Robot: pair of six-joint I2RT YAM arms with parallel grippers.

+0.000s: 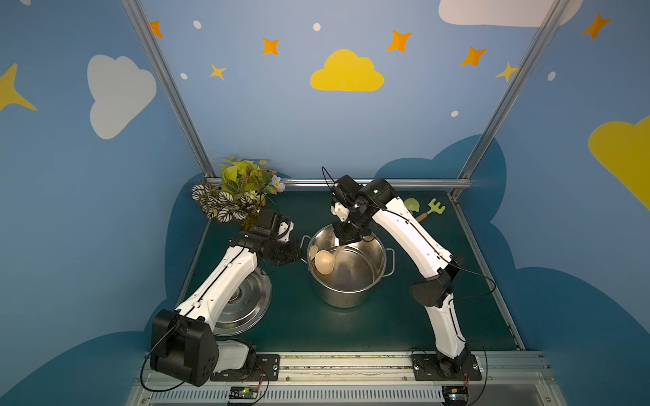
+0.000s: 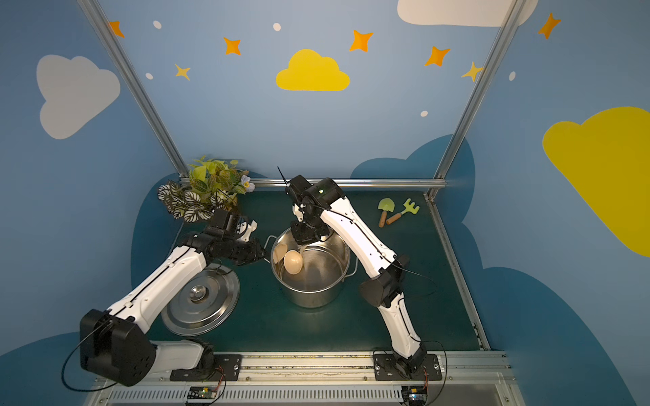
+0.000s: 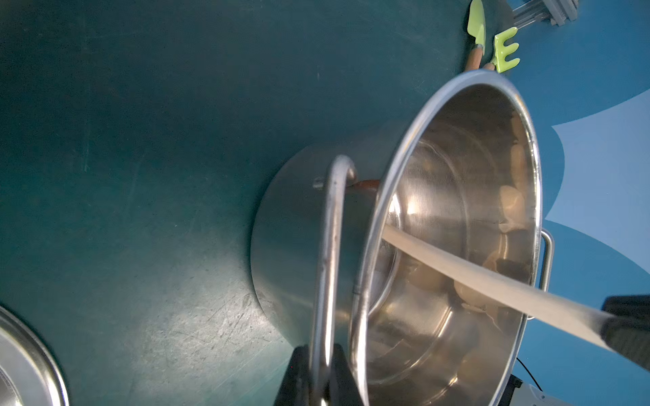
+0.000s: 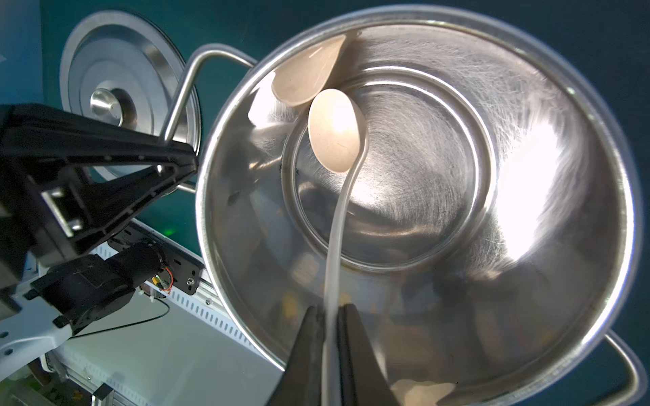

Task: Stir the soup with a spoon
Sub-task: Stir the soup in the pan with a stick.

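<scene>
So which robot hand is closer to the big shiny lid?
Left. The left gripper clamps the pot handle, just beyond the lid; the right gripper holds the spoon over the pot, farther away.

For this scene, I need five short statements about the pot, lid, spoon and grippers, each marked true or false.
1. The right gripper is shut on the spoon, holding it by its handle. True.
2. The lid sits on the pot. False: it lies on the table beside the pot, partly under the left arm.
3. The left gripper is shut on a pot handle. True.
4. The spoon's bowl rests on the table outside the pot. False: it is inside the pot.
5. The shovel and rake are in the pot. False: they lie on the table near the far corner.
</scene>
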